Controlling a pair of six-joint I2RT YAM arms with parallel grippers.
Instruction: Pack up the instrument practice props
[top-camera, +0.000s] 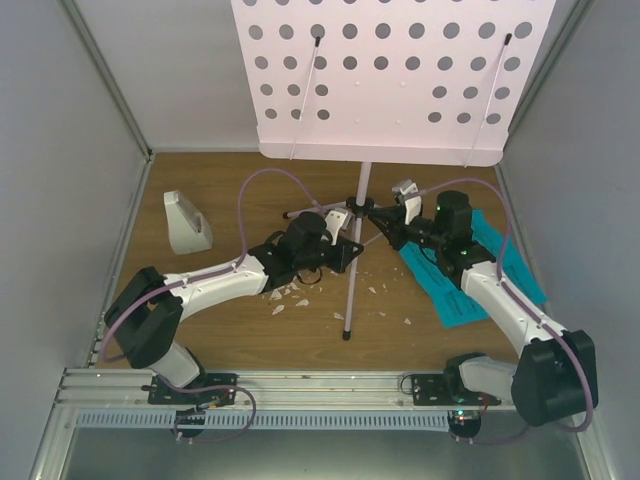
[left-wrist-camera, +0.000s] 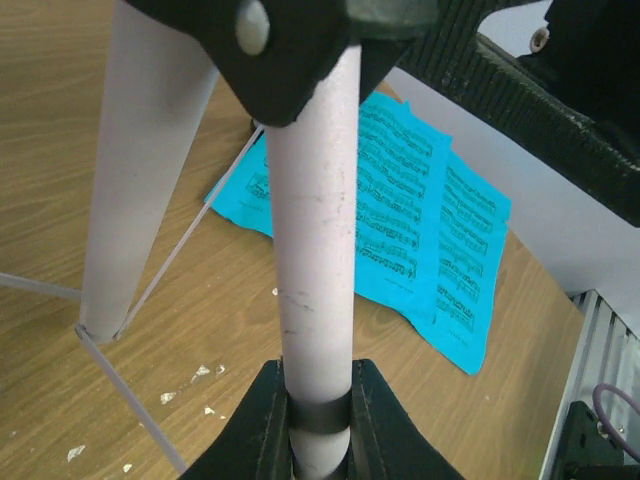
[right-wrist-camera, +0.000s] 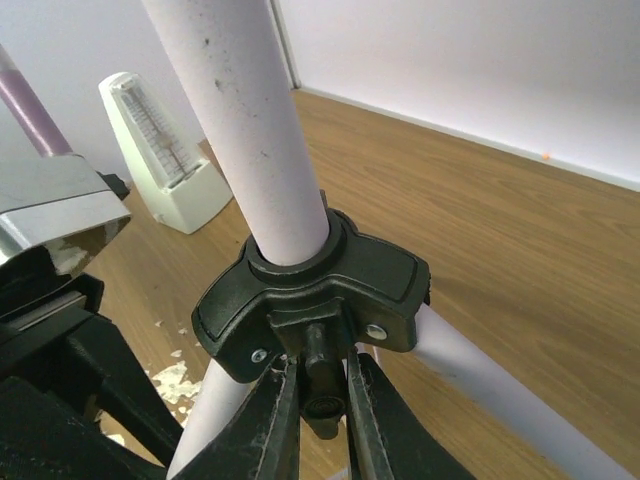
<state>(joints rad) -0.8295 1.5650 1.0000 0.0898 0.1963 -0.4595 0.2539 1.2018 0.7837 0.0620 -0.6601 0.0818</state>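
The pale-lilac music stand (top-camera: 390, 75) stands at the back on its tripod, its perforated plate high above the table. My left gripper (left-wrist-camera: 318, 425) is shut on one lilac tube (left-wrist-camera: 315, 250) below the black hub; in the top view this gripper (top-camera: 345, 232) sits by the near leg. From the right, my right gripper (right-wrist-camera: 322, 400) is shut on the black knob (right-wrist-camera: 322, 375) of the hub (right-wrist-camera: 310, 290). The white pyramid metronome (top-camera: 186, 222) stands upright at the left. Cyan sheet-music pages (top-camera: 480, 265) lie flat under my right arm and also show as cyan pages (left-wrist-camera: 420, 200) in the left wrist view.
White crumbs (top-camera: 290, 295) are scattered on the wooden table around the stand's near leg (top-camera: 349, 300). Grey walls close in the left, right and back. A metal rail (top-camera: 320, 385) runs along the near edge by the arm bases.
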